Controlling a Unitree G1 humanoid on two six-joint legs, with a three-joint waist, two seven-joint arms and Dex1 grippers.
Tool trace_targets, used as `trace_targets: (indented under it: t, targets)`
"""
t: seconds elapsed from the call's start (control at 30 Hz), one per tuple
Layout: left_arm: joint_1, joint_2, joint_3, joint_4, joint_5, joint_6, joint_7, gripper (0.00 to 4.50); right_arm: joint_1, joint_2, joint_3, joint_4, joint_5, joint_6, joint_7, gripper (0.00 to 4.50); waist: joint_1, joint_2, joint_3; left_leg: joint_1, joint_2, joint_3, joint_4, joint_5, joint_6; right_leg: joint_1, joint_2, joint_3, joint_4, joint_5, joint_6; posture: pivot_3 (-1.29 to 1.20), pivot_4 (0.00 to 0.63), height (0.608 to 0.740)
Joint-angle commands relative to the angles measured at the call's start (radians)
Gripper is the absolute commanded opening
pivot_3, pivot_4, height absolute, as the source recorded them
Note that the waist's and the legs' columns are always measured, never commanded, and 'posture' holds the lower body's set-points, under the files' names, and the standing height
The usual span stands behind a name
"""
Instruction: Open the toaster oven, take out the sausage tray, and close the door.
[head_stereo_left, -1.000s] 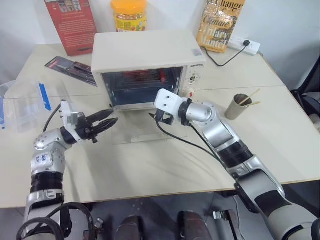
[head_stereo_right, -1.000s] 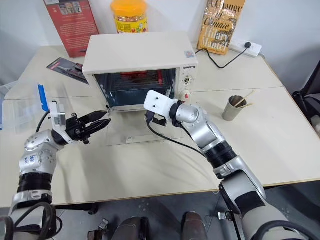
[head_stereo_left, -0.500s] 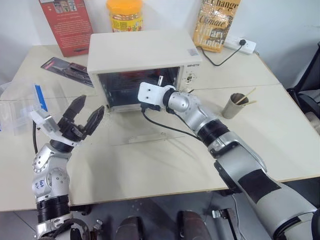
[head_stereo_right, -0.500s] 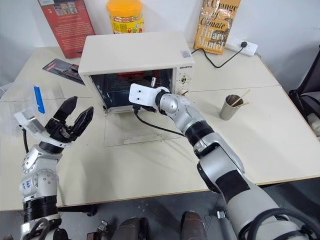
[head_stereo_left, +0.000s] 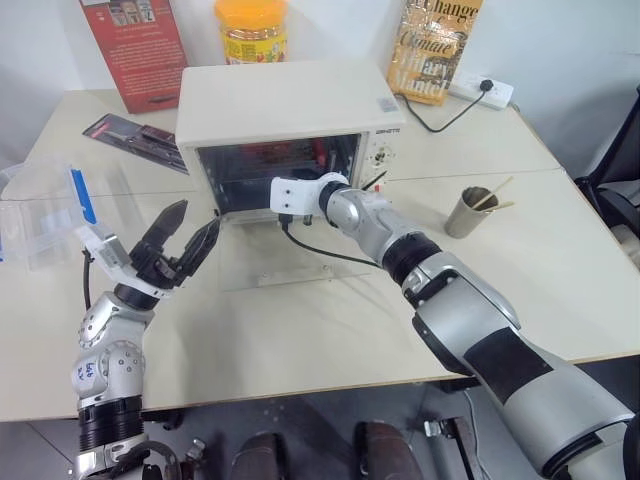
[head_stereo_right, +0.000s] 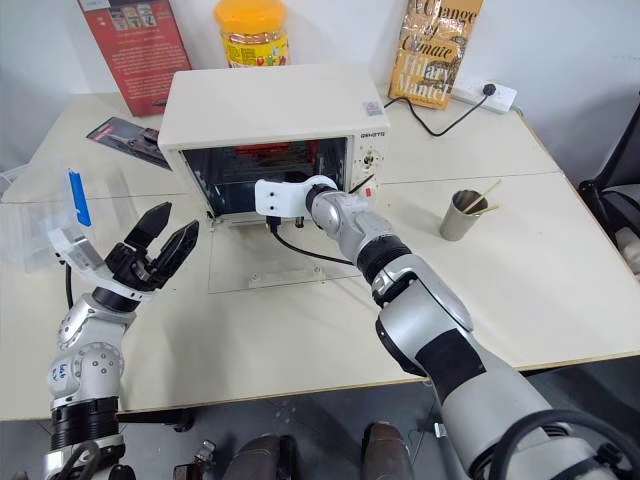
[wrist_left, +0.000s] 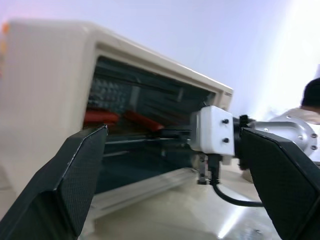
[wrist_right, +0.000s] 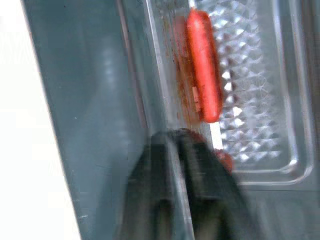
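The cream-white toaster oven (head_stereo_left: 290, 100) stands at the middle back of the table. Its door (head_stereo_left: 288, 279) lies folded down flat in front of it. My right gripper (wrist_right: 176, 137) reaches level into the oven and is shut on the near rim of the sausage tray (wrist_right: 250, 75). The silver tray sits inside the oven with a red sausage (wrist_right: 202, 70) on it. My left gripper (head_stereo_left: 197, 216) hovers just left of the door. It is wide open, tilted upward, and holds nothing.
A clear plastic box with a blue clip (head_stereo_left: 50, 210) sits at the left edge. A metal cup with sticks (head_stereo_left: 478, 212) stands to the right of the oven. An orange jar (head_stereo_left: 250, 30), a red box (head_stereo_left: 140, 40) and a book (head_stereo_left: 430, 45) line the back wall.
My right gripper pushed further into the oven and shut on the tray's rim. My left gripper opened wide and tipped upward.
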Motion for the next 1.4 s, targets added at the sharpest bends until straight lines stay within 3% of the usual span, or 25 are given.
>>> trace_targets:
  t: [0.03,0.3,0.67,0.87,0.97,1.27,1.4]
  targets:
    - [-0.040,0.021,-0.012,-0.017,-0.025,0.019,-0.023,4.50,-0.015,-0.006,0.014,-0.063,-0.029,-0.027,-0.033,0.02,0.000,0.000,0.000,0.000,0.000,0.000,0.000,0.000,0.000,0.000,0.000,0.000,0.000,0.000,0.000,0.00,0.150,0.740]
    - [-0.139,0.019,-0.037,0.073,0.003,0.011,-0.046,4.50,0.052,-0.038,0.018,-0.215,-0.053,-0.021,0.004,0.02,-0.004,0.000,0.000,0.000,0.000,0.000,-0.001,0.000,0.000,-0.001,0.000,0.000,0.000,0.000,0.000,0.00,0.150,0.740]
    - [-0.243,0.021,-0.041,0.195,0.034,-0.025,-0.064,4.50,0.255,-0.139,0.007,-0.639,-0.081,0.080,0.158,0.02,-0.004,0.000,0.000,0.000,0.000,0.000,-0.002,0.000,0.000,-0.001,0.000,-0.001,-0.001,0.000,0.000,0.00,0.150,0.740]
    - [-0.263,0.033,-0.034,0.233,0.044,-0.031,-0.066,4.50,0.318,-0.170,0.015,-0.754,-0.109,0.111,0.212,0.02,0.001,0.000,0.000,0.000,0.000,0.000,-0.001,0.000,0.000,-0.001,0.000,-0.001,-0.001,0.000,0.000,0.00,0.150,0.740]
    - [-0.275,0.046,-0.036,0.255,0.055,-0.035,-0.072,4.50,0.305,-0.180,0.030,-0.733,-0.135,0.075,0.203,0.66,0.001,0.000,0.000,0.000,0.000,0.000,-0.001,0.000,0.000,-0.001,0.000,-0.001,-0.001,0.000,0.000,0.00,0.150,0.740]
    - [-0.257,0.064,-0.037,0.233,0.049,-0.017,-0.089,4.50,0.245,-0.136,0.021,-0.563,-0.148,0.115,0.164,3.67,0.001,0.000,0.000,0.000,0.000,0.000,-0.001,0.000,0.000,-0.001,0.000,-0.001,-0.001,0.000,0.000,0.00,0.150,0.740]
    - [-0.243,0.069,-0.034,0.220,0.048,-0.009,-0.090,4.50,0.206,-0.107,0.023,-0.469,-0.145,0.114,0.130,3.67,0.000,0.000,0.000,0.000,0.000,0.000,0.000,0.000,0.000,0.000,0.000,-0.001,0.000,0.000,0.000,0.00,0.150,0.740]
